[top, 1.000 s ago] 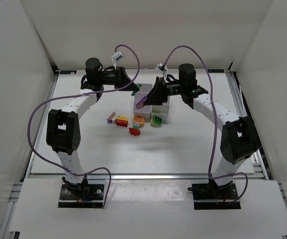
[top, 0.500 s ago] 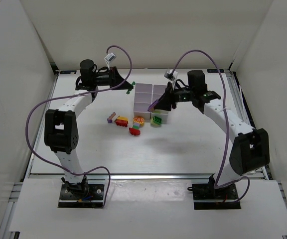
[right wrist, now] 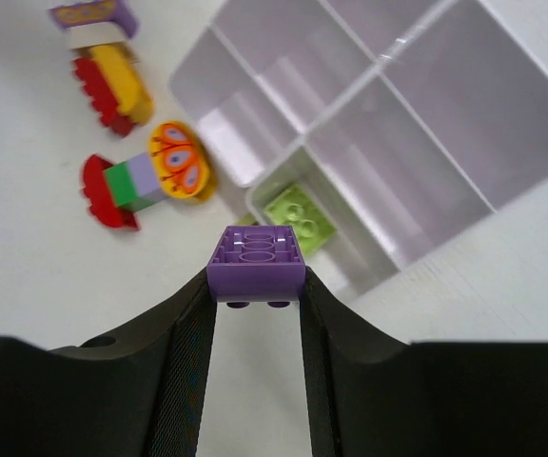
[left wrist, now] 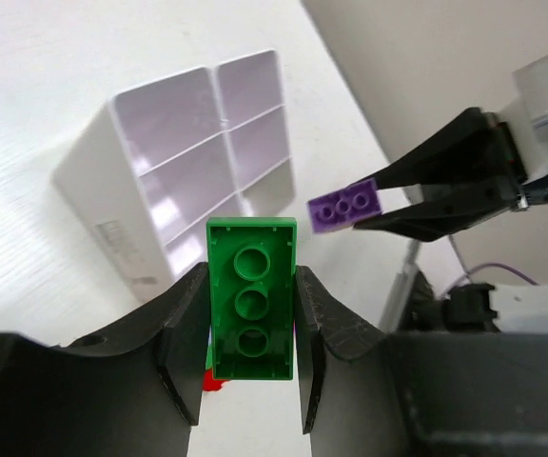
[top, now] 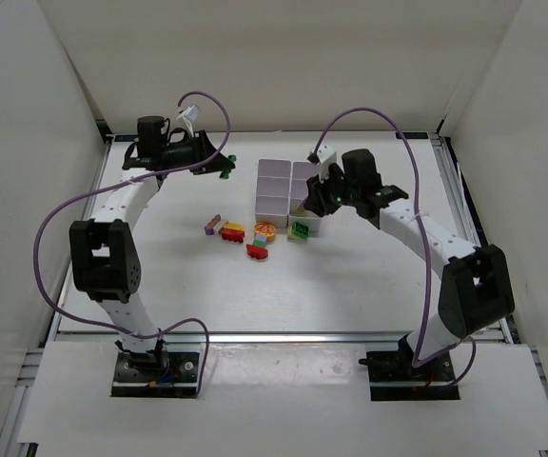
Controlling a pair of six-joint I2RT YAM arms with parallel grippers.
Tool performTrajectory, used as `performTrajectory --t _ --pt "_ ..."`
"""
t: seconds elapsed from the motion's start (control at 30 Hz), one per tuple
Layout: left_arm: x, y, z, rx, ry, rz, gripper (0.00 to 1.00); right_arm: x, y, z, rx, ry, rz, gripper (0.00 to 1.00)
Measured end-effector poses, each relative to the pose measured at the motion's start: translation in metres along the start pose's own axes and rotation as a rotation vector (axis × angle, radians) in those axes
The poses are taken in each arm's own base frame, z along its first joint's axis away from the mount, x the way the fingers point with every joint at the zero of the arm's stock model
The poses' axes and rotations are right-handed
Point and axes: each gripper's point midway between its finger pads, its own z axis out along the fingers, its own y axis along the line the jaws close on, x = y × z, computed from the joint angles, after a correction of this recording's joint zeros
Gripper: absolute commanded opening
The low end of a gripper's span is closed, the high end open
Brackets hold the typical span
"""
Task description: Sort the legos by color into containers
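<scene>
My left gripper (left wrist: 251,286) is shut on a green lego (left wrist: 251,297), held in the air to the left of the containers (left wrist: 141,181). In the top view that green lego (top: 225,169) hangs at the far left of the white grid (top: 276,173). My right gripper (right wrist: 256,286) is shut on a purple lego (right wrist: 256,259), over the grid's near right corner (right wrist: 379,71). A light green lego (right wrist: 298,219) lies in that corner cell. Other legos lie loose on the table: a red and yellow one (top: 232,231), an orange one (top: 265,229) and a red one (top: 257,249).
A small purple and white piece (top: 212,225) lies left of the loose bricks. The other cells of the grid show no bricks. White walls close the table in on the left, right and far sides. Purple cables arc above both arms.
The left gripper has drawn back to the left, away from the containers, with the green lego. The right gripper has shifted right from over the grid to its near right corner, still holding the purple lego.
</scene>
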Motion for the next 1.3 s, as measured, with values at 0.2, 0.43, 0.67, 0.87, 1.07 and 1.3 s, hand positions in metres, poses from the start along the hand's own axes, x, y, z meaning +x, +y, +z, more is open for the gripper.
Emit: performTrajectory --t 0.2,0.43,0.67,0.87,1.07,1.3 --pt "-0.003 0.011 -0.009 -0.126 -0.017 0.048 0.1 -0.002 -0.032 0.007 0.153 0.019 0.08 0.0" --pt "0.0 0.02 -0.012 -0.187 -0.011 0.068 0.1 -0.016 -0.06 0.022 0.282 -0.001 0.197 0.0" --pt "-0.001 0.023 -0.013 -0.204 -0.01 0.081 0.1 -0.017 -0.077 0.036 0.344 0.008 0.246 0.0" --pt "-0.007 0.021 -0.014 -0.204 -0.018 0.098 0.1 -0.012 -0.082 0.038 0.372 0.021 0.257 0.0" --pt "-0.007 0.021 -0.014 -0.204 -0.018 0.1 0.1 -0.006 -0.084 0.041 0.381 0.036 0.261 0.1" --pt "-0.01 0.02 -0.013 -0.202 -0.023 0.109 0.1 -0.005 -0.084 0.042 0.377 0.039 0.258 0.61"
